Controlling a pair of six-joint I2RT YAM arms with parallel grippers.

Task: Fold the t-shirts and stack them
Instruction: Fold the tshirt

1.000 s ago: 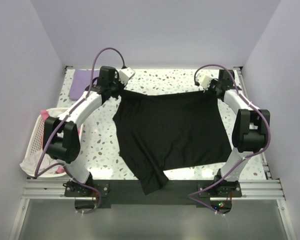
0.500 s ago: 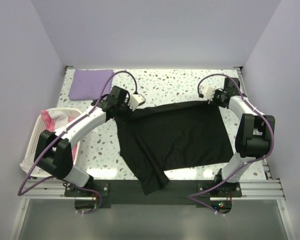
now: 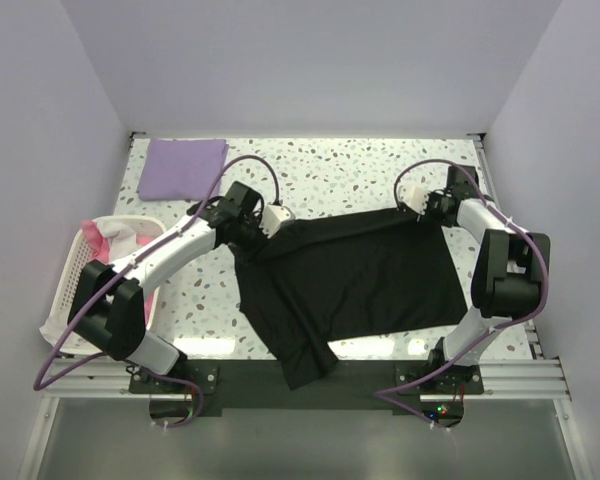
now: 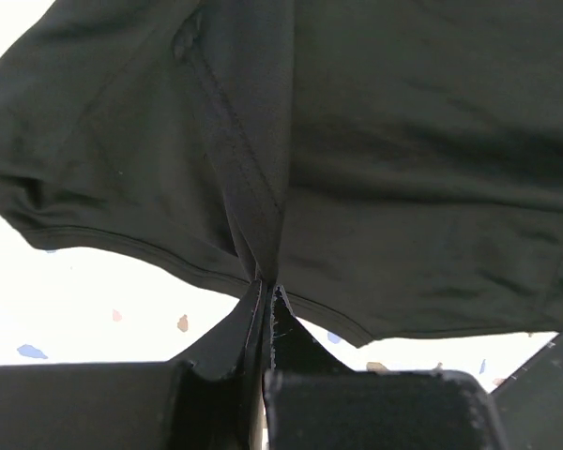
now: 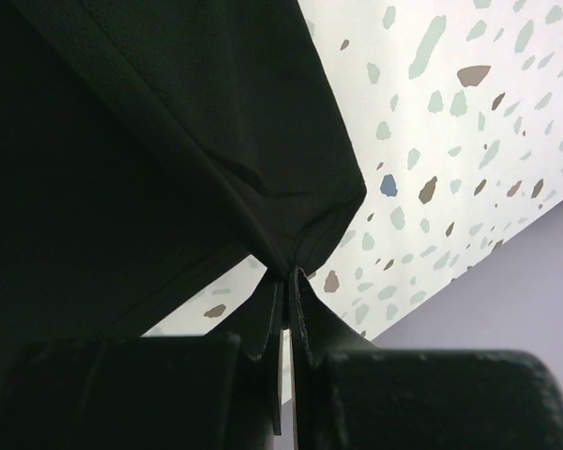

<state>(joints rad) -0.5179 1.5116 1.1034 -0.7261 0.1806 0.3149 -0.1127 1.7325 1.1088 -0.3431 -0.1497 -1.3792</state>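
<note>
A black t-shirt (image 3: 355, 275) lies spread on the speckled table, one sleeve hanging over the near edge. My left gripper (image 3: 268, 232) is shut on the shirt's far left edge; in the left wrist view its tips (image 4: 267, 286) pinch a gathered fold of black cloth (image 4: 375, 159). My right gripper (image 3: 423, 208) is shut on the shirt's far right corner; in the right wrist view the tips (image 5: 289, 275) clamp the hemmed corner (image 5: 169, 159). A folded purple t-shirt (image 3: 183, 167) lies at the far left corner.
A white laundry basket (image 3: 72, 278) with pink and white clothes stands on the table's left edge. Purple walls close in the table on three sides. Speckled tabletop (image 3: 340, 170) shows beyond the black shirt.
Both grippers have drawn the shirt's far edge toward the near side, the left one moving furthest. The far edge now lies folded over the shirt's body, and the purple shirt is uncovered.
</note>
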